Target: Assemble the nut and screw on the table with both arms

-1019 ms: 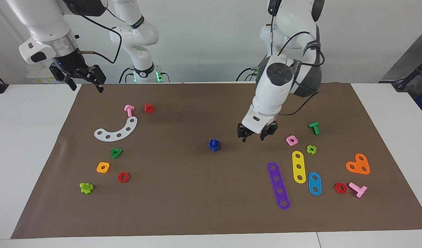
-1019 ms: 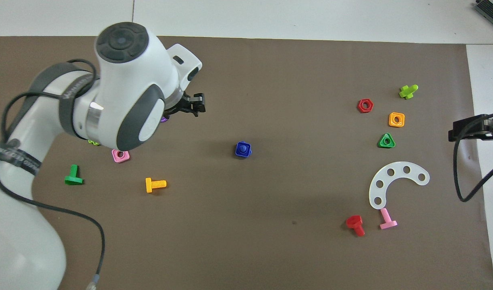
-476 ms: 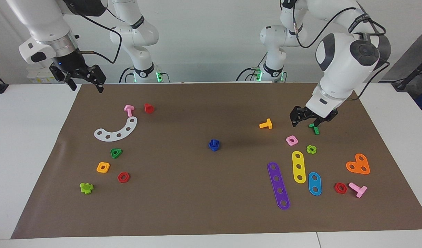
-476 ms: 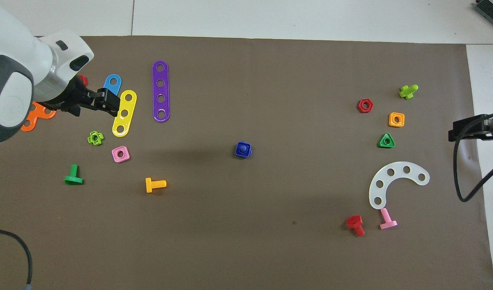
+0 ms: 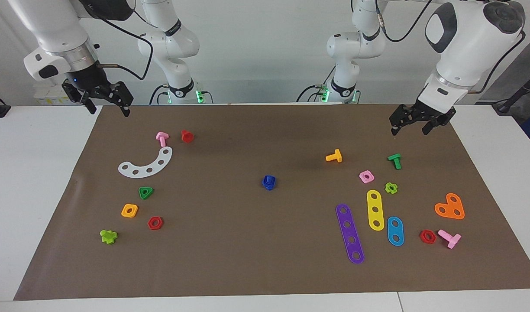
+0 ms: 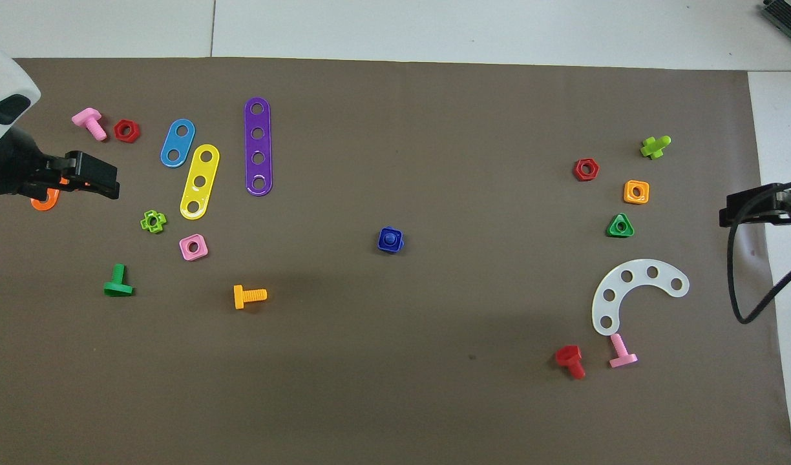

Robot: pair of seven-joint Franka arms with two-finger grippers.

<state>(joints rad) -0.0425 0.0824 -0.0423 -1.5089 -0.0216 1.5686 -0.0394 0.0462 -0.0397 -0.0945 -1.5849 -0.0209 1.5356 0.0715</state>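
The left pincer point(image 5: 415, 122), fingers apart and empty, is now hanging raised over the mat's corner, having left the screw point(image 5: 269, 179) sitting in the nut point(image 5: 269, 185) mid-bench, while the right pincer point(image 5: 105, 105) is waiting open.

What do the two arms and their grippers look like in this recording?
Both arms are glossy white jointed tubes with dark grey joint caps and black bands, and black cables loop along them. The left arm shows a round dark cap at its elbow. Each arm ends in a black two-finger gripper: left gripper, right gripper, which sits under a silver wrist ring.
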